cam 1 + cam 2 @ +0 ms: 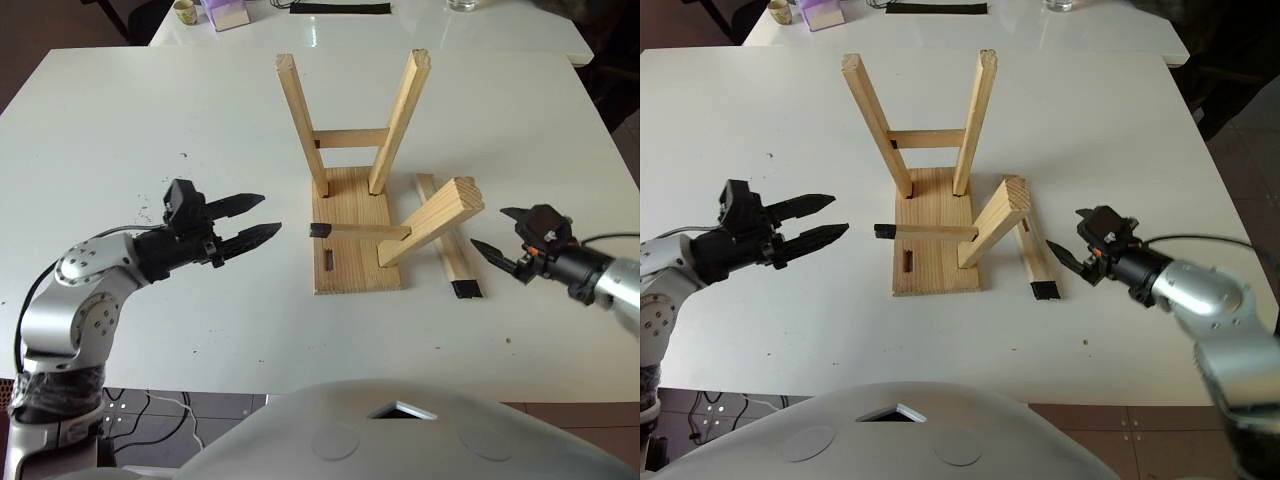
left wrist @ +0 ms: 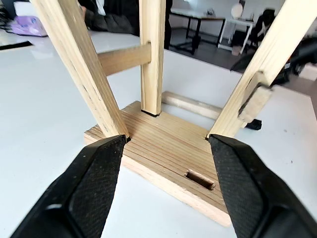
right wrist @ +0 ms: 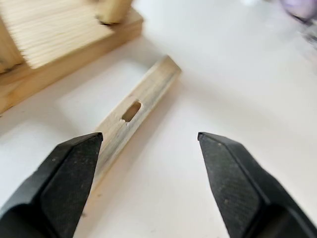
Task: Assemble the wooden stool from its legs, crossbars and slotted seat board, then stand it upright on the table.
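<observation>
The slotted seat board (image 1: 352, 262) lies flat on the white table. Two legs (image 1: 301, 122) stand in its far slots, joined by a crossbar (image 1: 349, 138). A third leg (image 1: 433, 220) leans in the near right corner, with a black-tipped crossbar (image 1: 358, 231) sticking out of it toward the left. A loose fourth leg (image 1: 449, 243) lies on the table to the right of the board, its slot showing in the right wrist view (image 3: 131, 110). My left gripper (image 1: 262, 218) hovers open, left of the board. My right gripper (image 1: 496, 235) is open, just right of the loose leg.
An empty slot (image 2: 200, 179) shows near the board's front left corner. A second white table (image 1: 380, 25) stands behind, with a cup (image 1: 185, 11), a purple box (image 1: 226, 12) and a black strip (image 1: 339, 8). Bare tabletop lies to the left and in front.
</observation>
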